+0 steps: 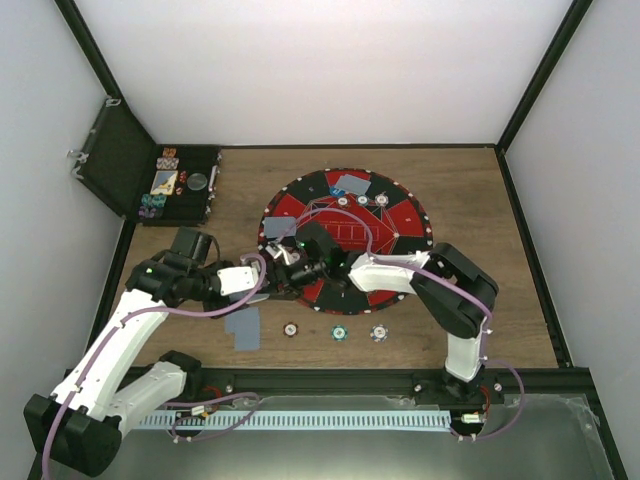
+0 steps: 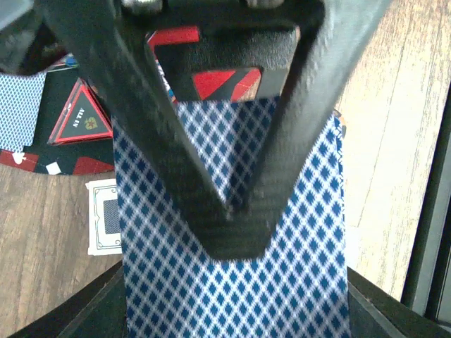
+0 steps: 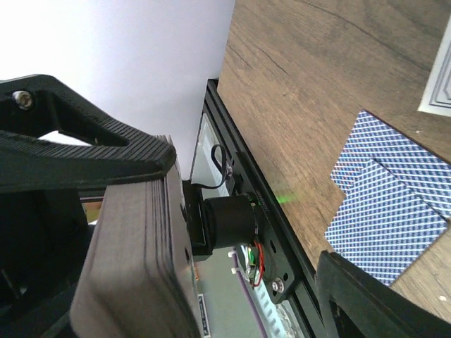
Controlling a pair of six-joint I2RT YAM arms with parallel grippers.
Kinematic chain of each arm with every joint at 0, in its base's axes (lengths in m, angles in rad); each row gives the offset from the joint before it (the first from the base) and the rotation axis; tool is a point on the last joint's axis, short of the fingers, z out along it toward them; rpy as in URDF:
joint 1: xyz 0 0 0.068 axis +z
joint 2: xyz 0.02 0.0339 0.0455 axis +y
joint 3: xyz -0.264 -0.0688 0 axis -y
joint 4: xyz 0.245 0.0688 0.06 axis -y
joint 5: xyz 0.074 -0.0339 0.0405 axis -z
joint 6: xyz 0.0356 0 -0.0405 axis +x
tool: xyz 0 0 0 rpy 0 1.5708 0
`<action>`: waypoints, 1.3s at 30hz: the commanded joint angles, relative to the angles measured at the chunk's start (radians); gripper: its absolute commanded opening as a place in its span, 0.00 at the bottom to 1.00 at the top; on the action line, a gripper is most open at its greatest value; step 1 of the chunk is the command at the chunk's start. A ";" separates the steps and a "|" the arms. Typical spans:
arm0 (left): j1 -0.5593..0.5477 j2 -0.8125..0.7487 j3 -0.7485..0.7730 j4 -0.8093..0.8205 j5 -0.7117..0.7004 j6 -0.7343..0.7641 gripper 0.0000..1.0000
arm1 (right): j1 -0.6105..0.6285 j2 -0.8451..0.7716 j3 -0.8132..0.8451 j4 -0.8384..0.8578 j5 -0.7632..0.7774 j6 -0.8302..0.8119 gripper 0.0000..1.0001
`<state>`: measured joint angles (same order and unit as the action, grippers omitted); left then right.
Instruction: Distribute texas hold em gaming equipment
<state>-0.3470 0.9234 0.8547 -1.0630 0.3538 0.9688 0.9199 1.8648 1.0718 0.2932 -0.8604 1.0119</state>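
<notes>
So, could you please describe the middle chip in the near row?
Find the big round red-and-black mat. On the bare wood between it and the arms' bases lie three poker chips in a row. Yours is the middle chip, teal-green, between a reddish chip on the left and a greyish chip on the right.

In the left wrist view, a red-edged black triangle (image 2: 84, 121) on the round mat (image 2: 70, 158) is showing small white letters running sideways along one edge, seeming to read "ALL IN". A gold emblem beside them is appearing too small to make out.
</notes>
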 commanded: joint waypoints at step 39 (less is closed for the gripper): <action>0.002 0.000 0.012 0.029 0.021 0.009 0.04 | -0.525 -0.648 -0.401 -0.447 0.063 -0.221 0.01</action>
<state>-0.3466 0.9245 0.8547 -1.0534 0.3496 0.9691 0.5316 1.3136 0.7391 0.0097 -0.8070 0.8928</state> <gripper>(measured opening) 0.630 0.008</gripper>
